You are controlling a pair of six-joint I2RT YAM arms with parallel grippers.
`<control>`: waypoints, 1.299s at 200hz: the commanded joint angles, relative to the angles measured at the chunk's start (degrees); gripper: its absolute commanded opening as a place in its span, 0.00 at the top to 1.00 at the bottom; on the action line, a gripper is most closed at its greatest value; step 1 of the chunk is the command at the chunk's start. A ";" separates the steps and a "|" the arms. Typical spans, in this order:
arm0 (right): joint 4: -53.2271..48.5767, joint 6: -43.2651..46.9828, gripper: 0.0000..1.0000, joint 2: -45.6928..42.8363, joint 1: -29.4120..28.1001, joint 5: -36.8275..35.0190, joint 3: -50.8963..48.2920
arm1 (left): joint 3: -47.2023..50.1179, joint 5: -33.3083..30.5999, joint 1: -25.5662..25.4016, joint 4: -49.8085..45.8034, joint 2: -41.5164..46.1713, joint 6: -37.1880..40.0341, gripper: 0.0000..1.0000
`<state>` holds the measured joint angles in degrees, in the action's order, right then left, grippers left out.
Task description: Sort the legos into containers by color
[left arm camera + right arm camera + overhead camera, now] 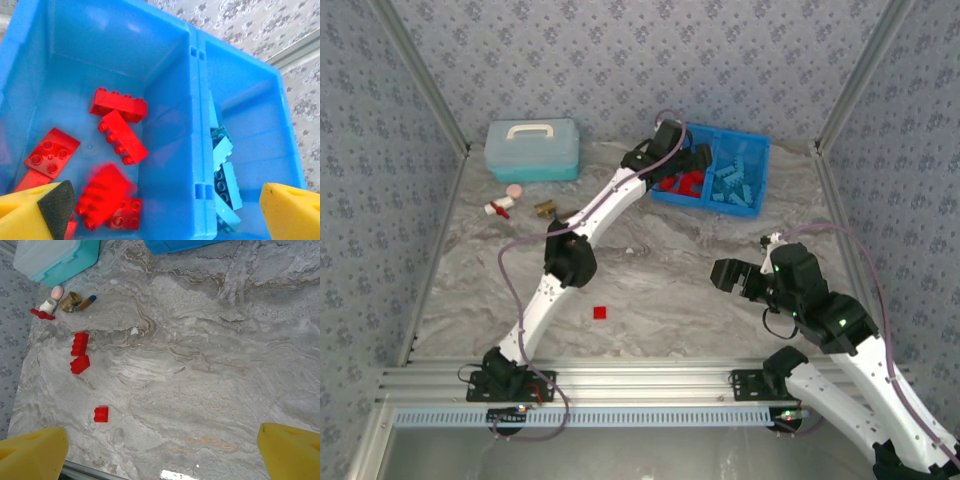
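We see the left pincer [164, 210] spread open above the tray [198, 95]: red legos [121, 136] left compartment, light blue legos [223, 167] right. The right pincer [162, 450] hangs open over the bench [210, 370], where three loose red legos [80, 344] lie.

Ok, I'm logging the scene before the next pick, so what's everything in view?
tray: one, bright blue, two compartments, far side of the table
red legos in tray: at least six, left compartment, one blurred
light blue legos: several, right compartment
loose red legos: three, on the table, away from the tray
lidded box: one, pale blue with white handle, far left
odds and ends: a few, brown, white, pink, red, near the box
table: one, grey marbled
left tool: open, over the tray
right tool: open, over bare table
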<state>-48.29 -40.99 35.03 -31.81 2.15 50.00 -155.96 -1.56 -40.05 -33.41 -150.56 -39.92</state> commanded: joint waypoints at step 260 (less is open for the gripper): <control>2.07 -2.85 0.00 0.07 -0.55 0.53 -1.13 | 111.44 -10.41 -15.76 -3.26 71.77 -17.06 0.22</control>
<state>-45.63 -42.28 36.03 -31.81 2.42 49.63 -45.25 -13.80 -55.57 -41.23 -75.50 -53.76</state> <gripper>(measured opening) 0.997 0.815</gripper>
